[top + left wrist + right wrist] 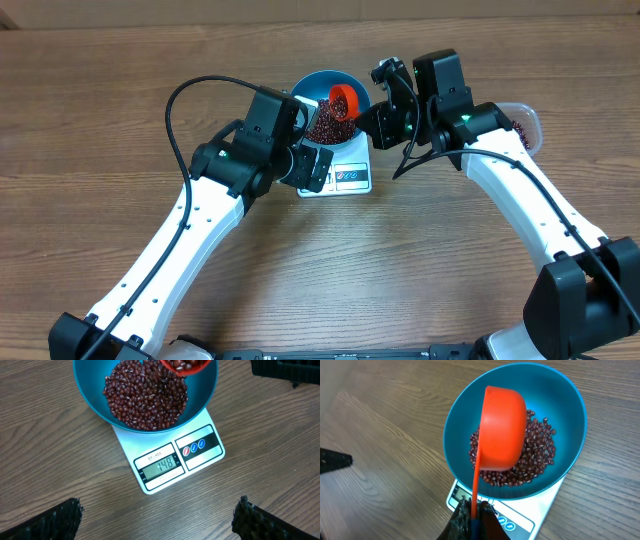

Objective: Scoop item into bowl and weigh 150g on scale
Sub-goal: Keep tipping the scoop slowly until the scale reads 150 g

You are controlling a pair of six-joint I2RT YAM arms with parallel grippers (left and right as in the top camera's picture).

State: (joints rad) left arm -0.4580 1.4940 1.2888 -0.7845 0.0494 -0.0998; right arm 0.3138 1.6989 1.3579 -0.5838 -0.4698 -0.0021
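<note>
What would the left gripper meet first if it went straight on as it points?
Probably the small white rectangular kitchen scale, near its display edge below the round blue bowl. Depth is unclear, but the open left gripper hangs over the scale.

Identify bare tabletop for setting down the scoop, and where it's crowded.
Free: tabletop left of the left arm, and between the arms in front of the scale. Crowded: around the bowl, where left end effector and right end effector converge.
</note>
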